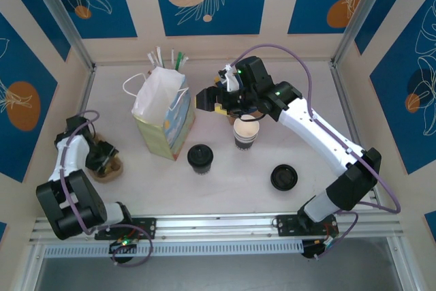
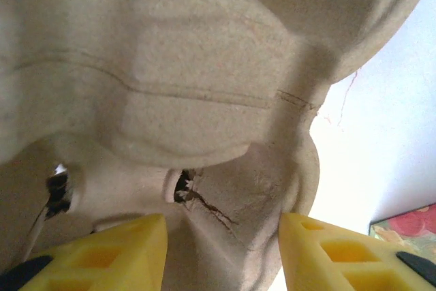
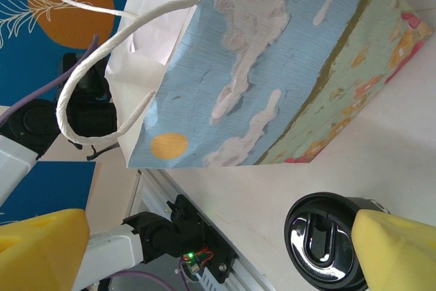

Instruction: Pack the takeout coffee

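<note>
Fingers (image 3: 41,250) of the right gripper (image 3: 218,253) stood spread wide with nothing between them, poised just beside the mouth of the paper bag (image 1: 163,117). In the right wrist view one yellow finger overlapped the edge of the takeout coffee (image 3: 325,240). The coffee stood upright on the table (image 1: 231,192) near the bag's foot, roughly between the bag and the striped cup (image 1: 245,133).

The likeliest trouble was a crooked descent. A finger landing on the black lid rather than beside the cup wall could tip the coffee or pop the lid. A grip taken on the lid alone might lift it off and leave the cup behind.

The striped cup stood close under the arm's wrist, so a careless sweep toward the coffee could knock it. The loose black lid (image 1: 283,177) lay well apart and seemed out of harm's way. The bag's looped handles and slack mouth could snag the cup on its way in.

The left gripper (image 2: 218,260) sat at a pulp carrier (image 2: 204,100), fingers apart on either side of a fold. Whether they pinched it could not be told.
</note>
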